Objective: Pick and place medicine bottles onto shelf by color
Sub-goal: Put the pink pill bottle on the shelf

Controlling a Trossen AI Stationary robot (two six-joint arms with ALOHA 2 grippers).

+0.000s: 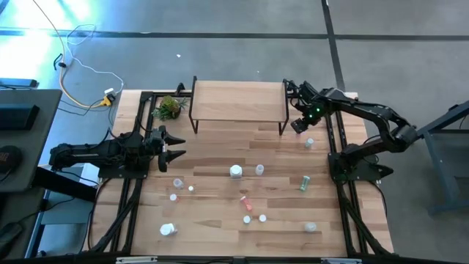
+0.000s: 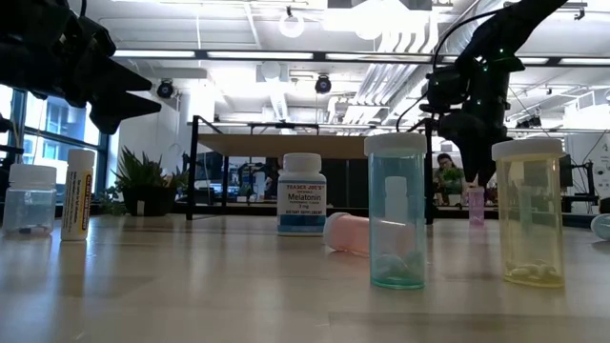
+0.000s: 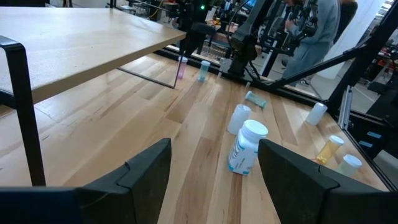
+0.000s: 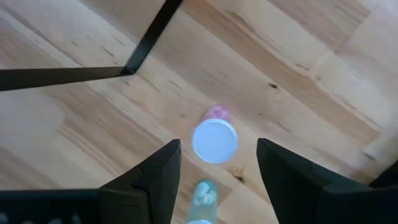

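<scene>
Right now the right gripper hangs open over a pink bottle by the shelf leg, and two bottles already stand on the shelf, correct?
Not quite: the shelf is bare in the high view. The rest holds: the right gripper hangs open over the pink bottle by the shelf leg.

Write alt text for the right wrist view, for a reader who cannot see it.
The right gripper hangs open above a pink bottle with a white cap standing on the wooden table. A green bottle stands next to it, and a black shelf leg crosses the boards beyond.

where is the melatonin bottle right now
In the high view the white Melatonin bottle stands upright near the table's middle, in front of the shelf, with a small clear bottle just to its right.
</scene>
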